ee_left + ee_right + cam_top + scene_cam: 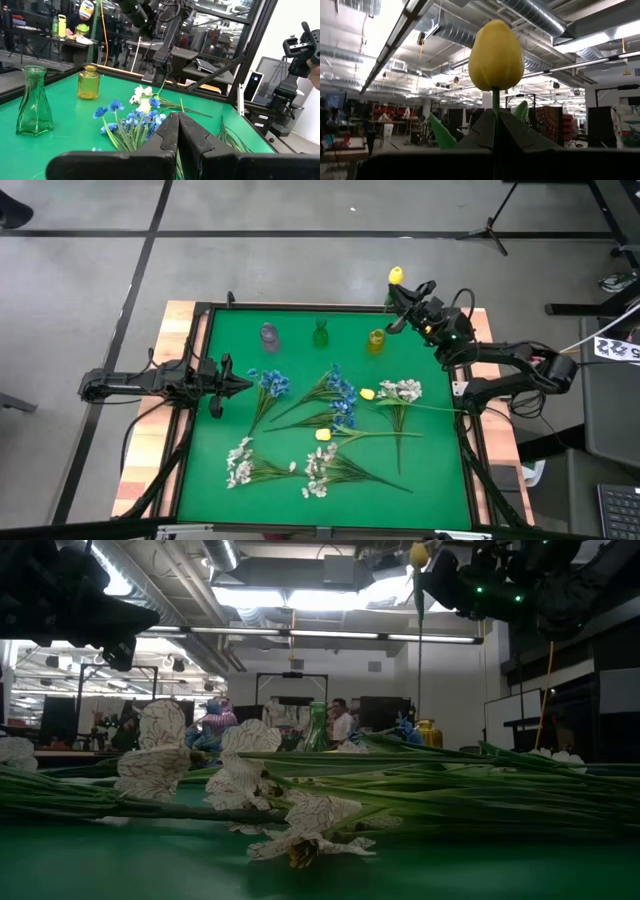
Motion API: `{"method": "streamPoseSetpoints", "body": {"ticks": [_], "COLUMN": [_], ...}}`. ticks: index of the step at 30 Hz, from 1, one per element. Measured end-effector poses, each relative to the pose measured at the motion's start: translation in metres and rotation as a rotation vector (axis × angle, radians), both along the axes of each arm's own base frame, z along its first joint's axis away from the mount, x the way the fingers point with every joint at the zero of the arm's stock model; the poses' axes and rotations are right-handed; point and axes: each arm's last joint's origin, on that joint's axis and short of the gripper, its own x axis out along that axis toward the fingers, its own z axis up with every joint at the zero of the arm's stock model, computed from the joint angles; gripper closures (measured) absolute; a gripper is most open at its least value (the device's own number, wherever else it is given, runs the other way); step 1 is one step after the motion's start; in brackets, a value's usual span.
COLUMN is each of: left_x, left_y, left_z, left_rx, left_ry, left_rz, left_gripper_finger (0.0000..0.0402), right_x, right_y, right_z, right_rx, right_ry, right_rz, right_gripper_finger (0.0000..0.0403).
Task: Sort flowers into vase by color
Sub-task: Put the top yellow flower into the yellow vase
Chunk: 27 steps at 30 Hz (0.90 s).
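Right gripper (400, 302), high view: raised over the table's far edge, just beyond the yellow vase (376, 341), pinching the stem of a yellow tulip (395, 276) whose bud sits past the table edge; the yellow vase lies just toward the table centre from the fingertips, so the right arm is clearly the nearer one. The green vase (320, 334) and clear vase (269, 335) stand in the same row farther along toward the left side. Left gripper (240, 384) hovers at the left edge, fingers pressed together, holding nothing, well apart from the yellow vase. Loose flowers lie mid-table: blue blooms (342, 392), white sprays (240, 460), two more yellow buds (367, 393). Low view: the right gripper (428, 578) is high up, the held stem (419, 635) hangs close to vertical with the bud (419, 554) on top, and the yellow vase (429, 733) sits far below, near the stem's line; the stem's lower end is lost behind the foreground flowers. Left wrist view: closed left fingers (179, 135) point across the table toward the right arm's side, with the yellow vase (89, 82) and green vase (33, 101) off to the left. Right wrist view: right fingers (512, 131) pinched on the tulip stem (496, 102), bud (496, 55) upright above them. Judgement: long axis is already upright, so the next move is likely to shift over the vase mouth and lower.
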Motion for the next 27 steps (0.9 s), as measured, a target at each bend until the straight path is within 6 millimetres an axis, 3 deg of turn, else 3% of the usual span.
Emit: {"method": "streamPoseSetpoints", "body": {"ticks": [12, 27], "left_x": [0.000, 0.000], "left_y": [0.000, 0.000], "left_z": [0.000, 0.000], "left_rx": [0.000, 0.000], "left_ry": [0.000, 0.000], "left_rz": [0.000, 0.000], "left_gripper_finger": [0.0401, 0.0401], "right_x": [0.004, 0.002], "right_y": [-0.002, -0.003], "right_z": [-0.006, -0.029], "right_rx": [0.010, 0.093], "right_ry": [0.046, 0.166], "right_rz": [0.010, -0.077], "right_gripper_finger": [0.0392, 0.0383]}}
